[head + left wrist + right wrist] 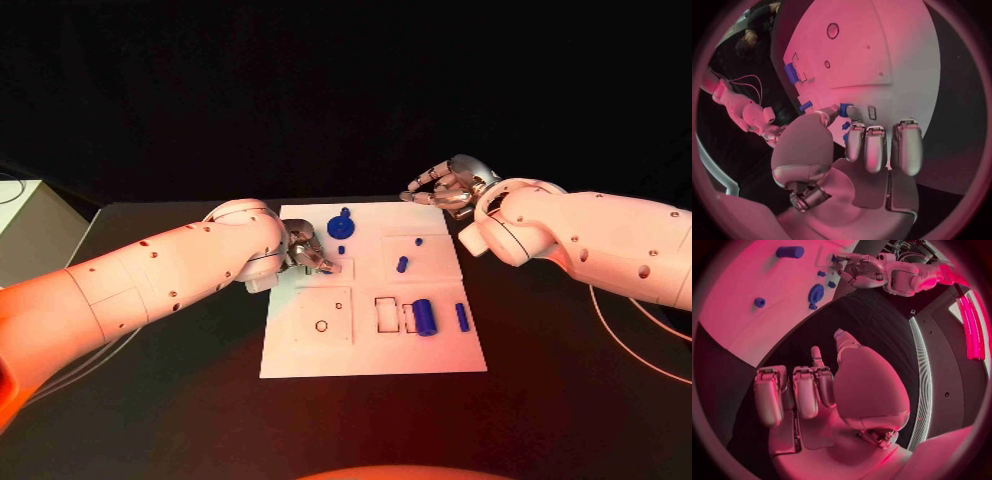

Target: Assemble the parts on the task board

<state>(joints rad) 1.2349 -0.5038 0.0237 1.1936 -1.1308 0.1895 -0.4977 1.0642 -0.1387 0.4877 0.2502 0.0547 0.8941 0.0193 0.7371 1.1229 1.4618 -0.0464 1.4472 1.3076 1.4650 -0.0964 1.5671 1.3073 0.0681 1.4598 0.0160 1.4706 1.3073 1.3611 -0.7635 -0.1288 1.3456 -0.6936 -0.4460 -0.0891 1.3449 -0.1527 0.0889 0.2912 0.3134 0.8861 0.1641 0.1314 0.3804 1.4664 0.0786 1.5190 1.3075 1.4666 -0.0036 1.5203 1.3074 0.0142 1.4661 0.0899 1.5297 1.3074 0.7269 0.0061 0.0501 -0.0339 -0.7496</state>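
White task board [372, 345] lies on the black desk [173, 410]. The left hand [306, 250] hovers over its near-left part, fingers closed together, and I cannot tell whether its fingertips pinch a small blue part [844, 109]. If they do, a tilt could jam it. Beyond, the blue cylinder [424, 317] lies loose; farther off, the right hand [450, 185] hangs apart, holding nothing.

I work at a black table [173, 400] (matte, dark surface). A pale box-like unit [32, 235] stands at its far left corner. Thin cables [642, 345] trail across the table's right side.
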